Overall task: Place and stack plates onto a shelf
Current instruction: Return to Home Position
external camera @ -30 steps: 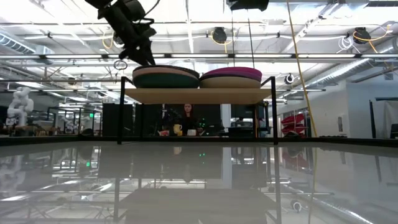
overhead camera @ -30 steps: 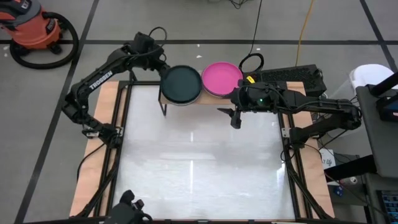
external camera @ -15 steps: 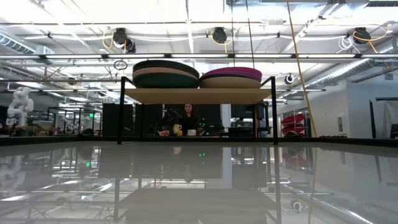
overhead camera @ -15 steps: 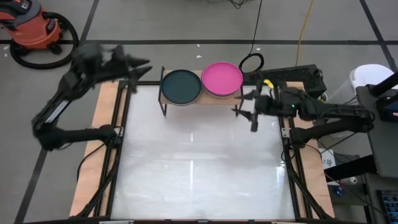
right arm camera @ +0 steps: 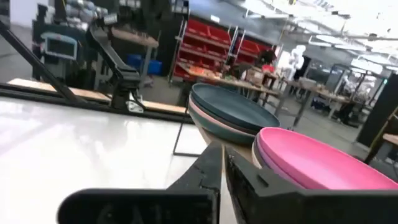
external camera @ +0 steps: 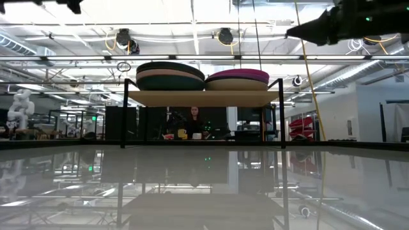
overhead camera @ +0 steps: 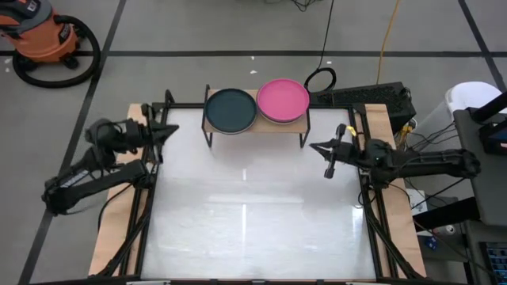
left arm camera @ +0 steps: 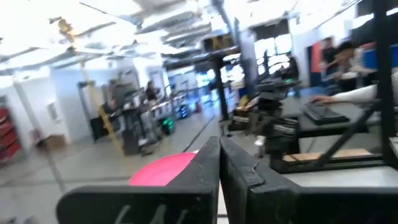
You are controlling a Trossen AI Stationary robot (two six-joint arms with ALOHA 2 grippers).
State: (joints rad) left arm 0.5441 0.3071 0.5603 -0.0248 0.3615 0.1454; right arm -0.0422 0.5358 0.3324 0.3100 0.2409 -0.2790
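Observation:
The shelf (overhead camera: 255,125) stands at the table's far middle on thin black legs; its wood board shows in the low view (external camera: 203,98). Two stacks of plates rest on it. The left stack (external camera: 169,75) has a dark teal plate (overhead camera: 230,109) on top, the right stack (external camera: 238,78) a magenta plate (overhead camera: 283,99). My left gripper (overhead camera: 173,131) is shut and empty, left of the shelf near the table's left edge. My right gripper (overhead camera: 311,145) is shut and empty, right of the shelf and nearer than it. The right wrist view shows both top plates, teal (right arm camera: 233,112) and magenta (right arm camera: 311,158).
The white tabletop (overhead camera: 245,206) lies in front of the shelf between wooden side boards (overhead camera: 119,198). An orange shop vacuum (overhead camera: 43,39) stands on the floor at the far left, and a black device (overhead camera: 368,96) lies behind the far right corner. A person (external camera: 193,121) sits beyond the table.
My left gripper has drawn away from the teal plate's left rim, toward the table's left edge and somewhat nearer. My right gripper has gone from in front of the shelf toward the table's right edge. Both stacks stay on the shelf.

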